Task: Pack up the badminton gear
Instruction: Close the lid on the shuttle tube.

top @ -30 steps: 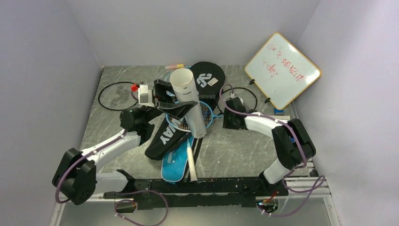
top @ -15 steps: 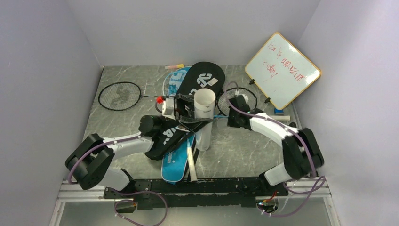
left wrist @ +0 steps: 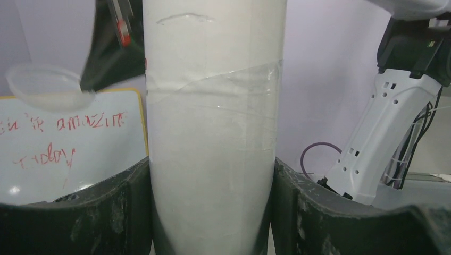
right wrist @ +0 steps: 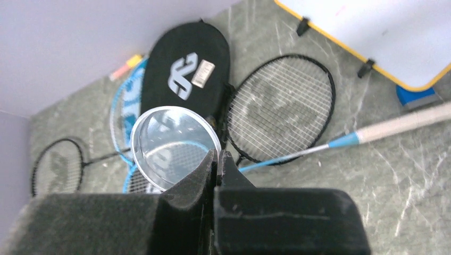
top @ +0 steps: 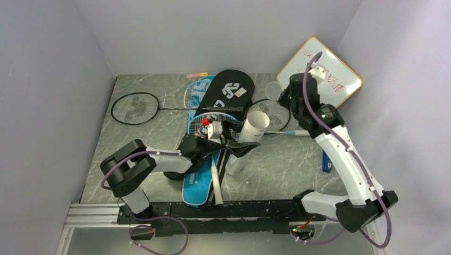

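Note:
My left gripper (top: 240, 144) is shut on the long white tube (top: 249, 135), which tilts above the table with its open end up; in the left wrist view the tube (left wrist: 213, 133) fills the gap between both fingers (left wrist: 106, 212). My right gripper (top: 283, 94) hangs high near the whiteboard, shut on the rim of a clear round lid (right wrist: 173, 146). On the table lie a black bag (top: 228, 90), a blue bag (top: 198, 186), a black racket (top: 135, 108), a light-blue racket (right wrist: 125, 111) partly under the black bag, and a black-framed racket (right wrist: 282, 106) with another racket's blue shaft across it.
The orange-rimmed whiteboard (top: 319, 79) leans in the back right corner. A blue eraser (top: 325, 161) lies by the right wall. The lower end of the black bag (top: 173, 174) shows under my left arm. A white grip (top: 215, 183) lies across the blue bag.
The left arm has carried the tube right and nearer. The right gripper has shut on the clear lid and risen to the back right, toward the whiteboard.

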`<act>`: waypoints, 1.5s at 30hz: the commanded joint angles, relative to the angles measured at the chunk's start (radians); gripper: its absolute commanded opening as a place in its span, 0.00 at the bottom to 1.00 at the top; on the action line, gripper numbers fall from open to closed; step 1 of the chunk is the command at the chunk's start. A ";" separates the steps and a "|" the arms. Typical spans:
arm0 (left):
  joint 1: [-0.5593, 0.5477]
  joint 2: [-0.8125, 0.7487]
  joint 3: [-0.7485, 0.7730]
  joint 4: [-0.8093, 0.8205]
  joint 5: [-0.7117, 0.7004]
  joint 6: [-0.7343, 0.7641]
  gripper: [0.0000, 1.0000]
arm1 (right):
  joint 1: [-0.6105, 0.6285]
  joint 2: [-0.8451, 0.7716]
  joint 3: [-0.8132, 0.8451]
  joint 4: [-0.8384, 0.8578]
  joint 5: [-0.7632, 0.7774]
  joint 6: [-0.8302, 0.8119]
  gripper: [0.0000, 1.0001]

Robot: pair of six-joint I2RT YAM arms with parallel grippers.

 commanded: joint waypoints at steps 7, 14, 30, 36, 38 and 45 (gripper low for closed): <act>-0.011 0.063 0.041 0.288 -0.021 0.118 0.59 | -0.001 0.016 0.373 -0.255 -0.073 -0.048 0.00; -0.010 0.113 0.090 0.290 -0.024 0.094 0.59 | -0.001 0.037 0.561 -0.318 -0.097 -0.121 0.00; -0.009 0.063 -0.008 0.288 -0.071 0.151 0.66 | -0.001 0.077 0.577 -0.377 -0.638 -0.274 0.00; 0.025 0.027 -0.076 0.287 -0.038 0.083 0.66 | -0.001 0.057 0.549 -0.379 -0.750 -0.281 0.00; 0.030 0.028 -0.088 0.287 -0.033 0.075 0.66 | -0.001 0.050 0.545 -0.376 -0.776 -0.282 0.00; 0.040 0.044 -0.096 0.287 -0.009 0.050 0.71 | -0.001 0.056 0.532 -0.389 -0.827 -0.293 0.00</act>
